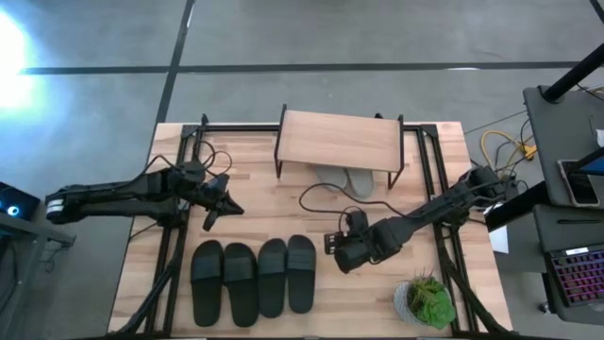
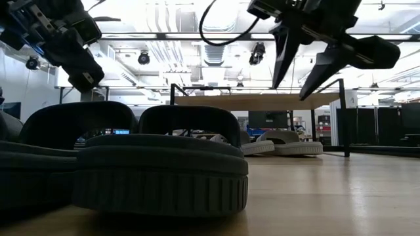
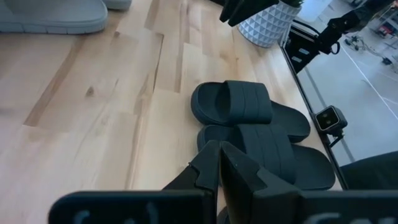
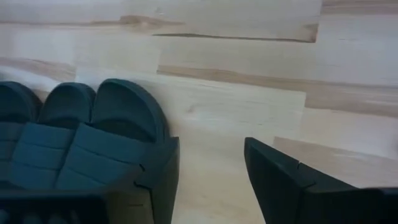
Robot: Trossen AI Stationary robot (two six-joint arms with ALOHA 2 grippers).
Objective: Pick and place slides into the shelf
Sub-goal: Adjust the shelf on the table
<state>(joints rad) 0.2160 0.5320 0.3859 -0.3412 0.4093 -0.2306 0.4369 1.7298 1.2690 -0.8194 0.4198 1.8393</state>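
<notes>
Tabletop (image 1: pixel 255 203): four dark slides (image 1: pixel 253 276) rowed at your near edge | grey pair (image 1: pixel 351 179) under shelf (image 1: pixel 340 140) | right hand (image 1: pixel 332 244) spread, beside row | left hand (image 1: pixel 219 210) pressed together, empty.

This looks like a robotics lab or test space in an industrial building. The wooden table (image 1: pixel 311 208) stands on a polished grey concrete floor (image 1: pixel 311 38) marked with dark lines. Beside it, a dark desk carries a keyboard (image 1: pixel 576 274) with coloured backlighting, and yellow cables (image 1: pixel 500 146) lie loose on the floor. Across the room the ceiling is open, with exposed pipes and ducts (image 2: pixel 177 23) and bright strip lights; dark shapes at the far wall may be monitors or cabinets.
</notes>
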